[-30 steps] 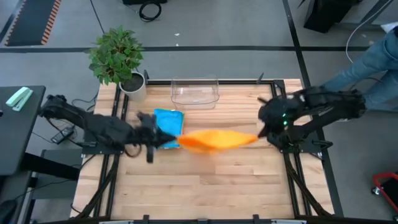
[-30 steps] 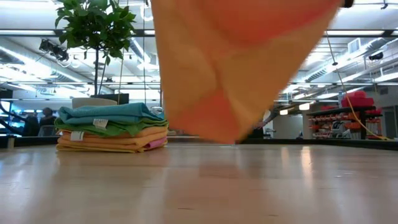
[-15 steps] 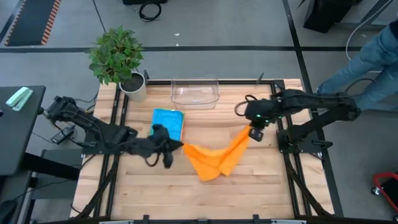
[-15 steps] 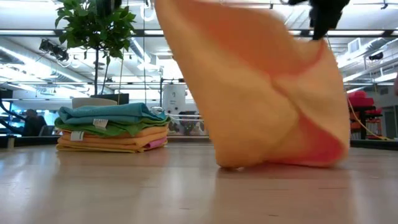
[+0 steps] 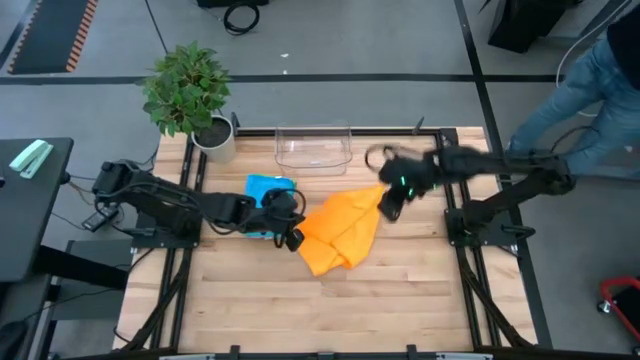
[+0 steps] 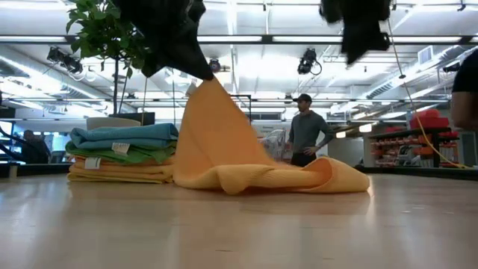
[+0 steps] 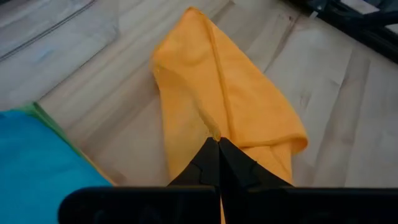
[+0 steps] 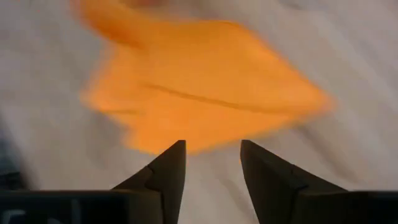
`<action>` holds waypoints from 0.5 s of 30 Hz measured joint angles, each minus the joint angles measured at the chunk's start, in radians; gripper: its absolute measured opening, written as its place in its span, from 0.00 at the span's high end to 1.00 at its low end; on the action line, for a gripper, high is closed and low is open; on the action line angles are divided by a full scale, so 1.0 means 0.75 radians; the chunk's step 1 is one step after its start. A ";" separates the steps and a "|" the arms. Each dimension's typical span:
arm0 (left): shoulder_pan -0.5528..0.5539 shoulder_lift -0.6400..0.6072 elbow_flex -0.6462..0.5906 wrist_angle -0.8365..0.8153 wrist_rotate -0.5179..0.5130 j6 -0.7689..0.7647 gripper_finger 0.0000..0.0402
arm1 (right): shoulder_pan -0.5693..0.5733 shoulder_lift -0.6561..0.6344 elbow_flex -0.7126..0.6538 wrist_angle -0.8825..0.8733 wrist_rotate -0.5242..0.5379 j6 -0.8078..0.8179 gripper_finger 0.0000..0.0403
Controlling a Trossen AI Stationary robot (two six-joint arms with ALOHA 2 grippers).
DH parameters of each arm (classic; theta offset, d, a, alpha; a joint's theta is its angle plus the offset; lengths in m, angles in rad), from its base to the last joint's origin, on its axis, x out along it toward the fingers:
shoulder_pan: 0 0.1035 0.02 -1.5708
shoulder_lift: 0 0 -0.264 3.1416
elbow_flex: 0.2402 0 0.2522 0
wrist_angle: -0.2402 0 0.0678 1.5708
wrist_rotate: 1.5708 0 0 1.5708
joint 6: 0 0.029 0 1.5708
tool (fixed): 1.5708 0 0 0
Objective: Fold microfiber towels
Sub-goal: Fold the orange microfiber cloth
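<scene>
Table (image 5: 400,290): wooden, carrying folded towel stack (image 6: 127,153).
Left gripper (image 5: 293,237): pinching orange towel (image 5: 340,230) corner, lowering.
Right gripper (image 5: 389,205): fingers apart, hovering above towel.

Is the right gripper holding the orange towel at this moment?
No: in the right wrist view the right gripper has its fingers apart with nothing between them, and the orange towel lies beyond them on the table.

A potted plant (image 5: 186,92) stands at the wooden tabletop's (image 5: 400,290) far left corner, a clear plastic bin (image 5: 313,146) beside it. A person (image 6: 304,131) stands behind.
</scene>
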 joint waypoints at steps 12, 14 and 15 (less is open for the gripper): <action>0.073 -0.007 0.001 -0.008 0.027 0.079 0.99 | 0.444 0.505 -0.242 0.957 0.242 0.503 0.62; 0.080 -0.007 0.001 -0.008 0.053 0.082 0.99 | 0.444 0.610 -0.179 0.951 0.268 0.503 0.62; 0.082 -0.007 0.001 -0.008 0.059 0.092 0.99 | 0.442 0.657 -0.144 0.924 0.273 0.512 0.62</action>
